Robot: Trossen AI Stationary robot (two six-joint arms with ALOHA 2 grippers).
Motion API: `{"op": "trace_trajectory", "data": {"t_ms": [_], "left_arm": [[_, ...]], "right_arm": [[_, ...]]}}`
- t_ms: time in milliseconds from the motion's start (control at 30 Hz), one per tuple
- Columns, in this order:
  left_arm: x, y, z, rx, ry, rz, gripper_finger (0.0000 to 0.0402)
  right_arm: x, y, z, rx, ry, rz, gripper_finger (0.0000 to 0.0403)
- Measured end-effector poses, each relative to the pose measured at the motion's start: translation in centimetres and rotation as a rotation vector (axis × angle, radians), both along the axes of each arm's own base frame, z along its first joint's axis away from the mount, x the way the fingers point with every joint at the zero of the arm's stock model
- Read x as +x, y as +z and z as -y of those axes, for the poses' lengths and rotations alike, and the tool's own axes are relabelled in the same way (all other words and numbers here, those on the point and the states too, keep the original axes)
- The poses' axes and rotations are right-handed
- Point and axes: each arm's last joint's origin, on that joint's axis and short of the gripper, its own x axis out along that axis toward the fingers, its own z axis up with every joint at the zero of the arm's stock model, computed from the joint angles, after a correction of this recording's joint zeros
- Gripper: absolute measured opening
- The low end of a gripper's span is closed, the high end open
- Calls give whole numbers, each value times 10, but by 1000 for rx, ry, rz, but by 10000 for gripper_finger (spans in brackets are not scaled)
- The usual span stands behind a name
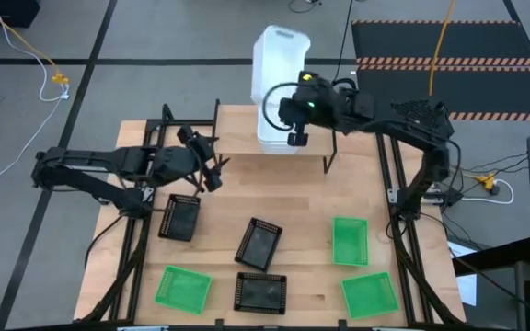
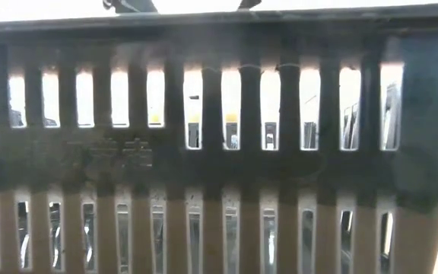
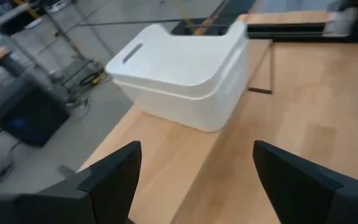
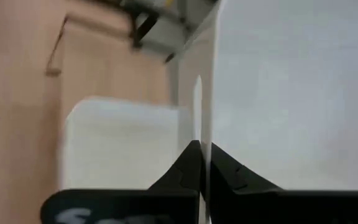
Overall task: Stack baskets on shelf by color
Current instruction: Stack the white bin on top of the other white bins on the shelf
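The shelf (image 1: 247, 132) stands at the table's far side. White baskets (image 3: 185, 74) sit on its right end, one in the other. My right gripper (image 4: 201, 155) is up over that end, shut on a white basket (image 1: 279, 55) that is raised and tipped. My left gripper (image 3: 197, 180) hangs open with nothing between its fingers, before the shelf's front edge (image 1: 212, 175) and facing the white baskets. Three black baskets (image 1: 259, 244) and three green baskets (image 1: 350, 241) lie bottom down on the table's near half. My right gripper pinches a thin wall of the white basket (image 4: 199, 106) between its two fingers, one finger on each face of the wall. The fingers come slanting down from the table's right. The basket is lifted clear, above another white basket (image 4: 123, 143) on the shelf.
A black mesh basket (image 2: 219, 137) stands right in front of the low camera and fills its view. The shelf's thin black legs (image 1: 331, 161) stand on the table. Bare wood (image 1: 302, 198) lies between the shelf and the loose baskets.
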Motion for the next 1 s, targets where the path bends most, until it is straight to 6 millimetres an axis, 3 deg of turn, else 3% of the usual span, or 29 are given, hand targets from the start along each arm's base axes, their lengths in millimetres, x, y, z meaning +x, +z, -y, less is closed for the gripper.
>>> {"op": "trace_trajectory", "data": {"t_ms": [200,467,767,1000], "left_arm": [[11,-10,-9,29,129,-24,310],[15,-14,-16,27,167,-39,310],[15,-15,-19,23,179,-38,310],[15,-27,-20,17,192,-61,310]], "right_arm": [[-2,-16,12,197,16,-88,1],[-10,-20,21,331,60,-101,0],[-12,-23,21,366,42,-125,0],[-12,-25,19,432,75,-122,0]]}}
